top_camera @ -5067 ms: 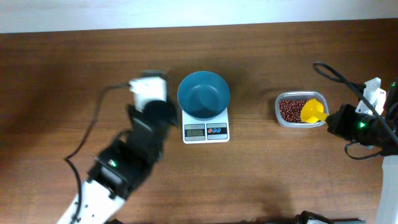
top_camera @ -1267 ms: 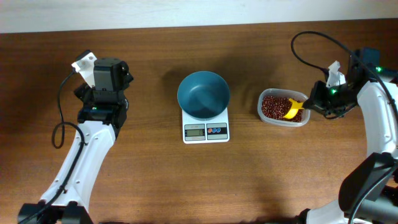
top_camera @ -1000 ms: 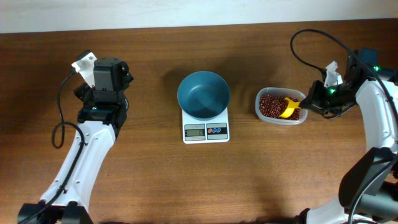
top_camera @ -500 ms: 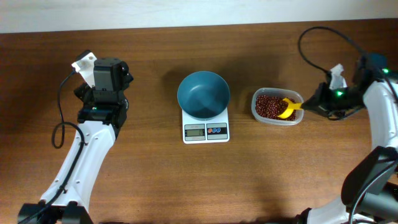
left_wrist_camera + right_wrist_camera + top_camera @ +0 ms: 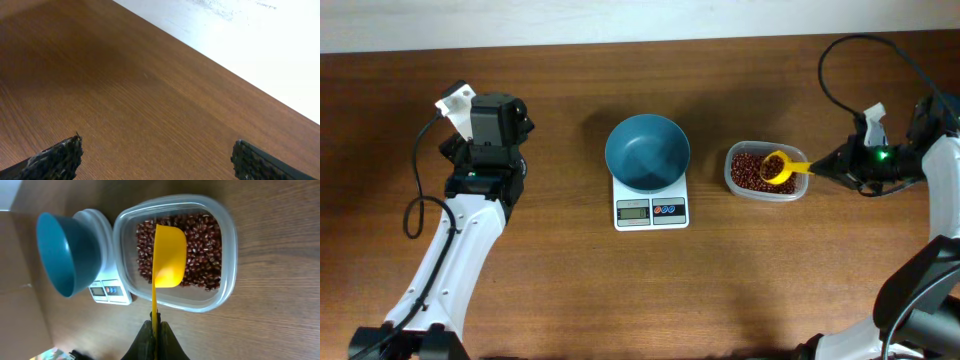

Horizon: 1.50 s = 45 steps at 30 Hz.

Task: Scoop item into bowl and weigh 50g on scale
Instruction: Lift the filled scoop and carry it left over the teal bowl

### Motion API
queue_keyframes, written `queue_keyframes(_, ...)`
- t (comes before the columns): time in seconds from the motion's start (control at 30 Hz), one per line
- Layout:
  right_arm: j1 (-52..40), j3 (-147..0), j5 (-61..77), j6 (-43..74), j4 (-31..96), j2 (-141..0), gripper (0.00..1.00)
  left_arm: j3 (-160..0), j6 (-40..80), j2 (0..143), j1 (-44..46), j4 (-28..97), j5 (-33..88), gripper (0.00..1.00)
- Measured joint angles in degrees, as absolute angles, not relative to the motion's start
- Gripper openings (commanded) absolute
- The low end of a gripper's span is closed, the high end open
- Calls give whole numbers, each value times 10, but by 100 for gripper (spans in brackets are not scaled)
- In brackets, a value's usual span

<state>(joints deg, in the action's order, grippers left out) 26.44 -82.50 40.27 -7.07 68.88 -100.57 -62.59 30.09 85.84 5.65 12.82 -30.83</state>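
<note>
The teal-blue bowl [image 5: 647, 152] [image 5: 67, 255] stands on the white scale [image 5: 652, 210] [image 5: 107, 291] at mid-table, and no beans show inside it. Dark red-brown beans [image 5: 748, 168] [image 5: 202, 245] fill a clear plastic container [image 5: 765, 190] [image 5: 227, 255] right of the scale. My right gripper [image 5: 820, 167] [image 5: 155, 325] is shut on the thin handle of a yellow scoop [image 5: 779, 166] [image 5: 169, 255]. The scoop is held level over the container with some beans in it. My left gripper [image 5: 492, 120] [image 5: 157, 165] is open over bare wood at the far left, its fingers [image 5: 55, 160] wide apart.
The wooden table's far edge meets a white wall [image 5: 620, 20] [image 5: 250, 40]. Black cables [image 5: 417, 200] loop by the left arm and above the right arm [image 5: 840, 60]. Bare wood lies between the container and the scale.
The scoop has come up out of the beans and turned level with beans in it. My right arm drew back to the right. The container slid slightly left. The left arm is still.
</note>
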Motion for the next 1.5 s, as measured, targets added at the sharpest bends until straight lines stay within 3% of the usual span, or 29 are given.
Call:
queue_keyframes(0.77, 320, -825, 537, -168, 773, -1006, 4, -626, 301, 858, 57, 128, -308, 99)
queue_keyframes(1.13, 319, -825, 641, -239, 871, -1006, 4, -626, 301, 858, 57, 128, -308, 99)
queue_keyframes(1.5, 213, -825, 657, -253, 863, -1006, 4, -626, 301, 858, 57, 142, -308, 99)
